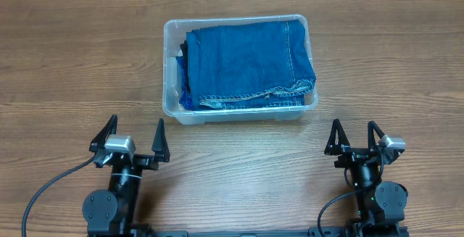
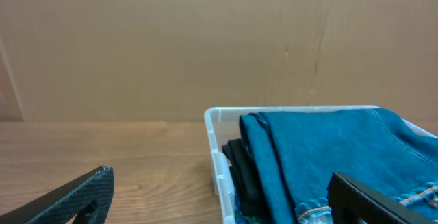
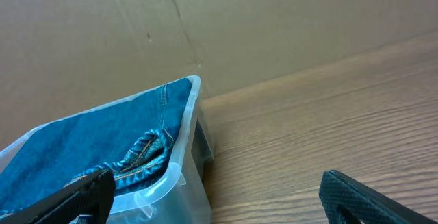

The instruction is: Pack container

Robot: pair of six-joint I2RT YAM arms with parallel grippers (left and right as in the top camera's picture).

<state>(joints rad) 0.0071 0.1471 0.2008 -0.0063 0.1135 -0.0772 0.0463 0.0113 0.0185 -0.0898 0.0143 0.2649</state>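
Note:
The clear plastic container [image 1: 172, 99] stands in the middle of the wooden table. Folded blue jeans [image 1: 250, 63] fill it, on top of darker folded clothes at its left side. The container's rim also shows in the left wrist view [image 2: 213, 142] and the right wrist view [image 3: 179, 148], with the jeans [image 2: 328, 155] [image 3: 89, 145] inside. My left gripper [image 1: 133, 140] is open and empty, near the table's front edge, left of the container. My right gripper [image 1: 354, 137] is open and empty at the front right.
A brown cardboard wall [image 2: 205, 39] runs along the back of the table. Bare wood table [image 1: 72, 70] lies to the left and right of the container.

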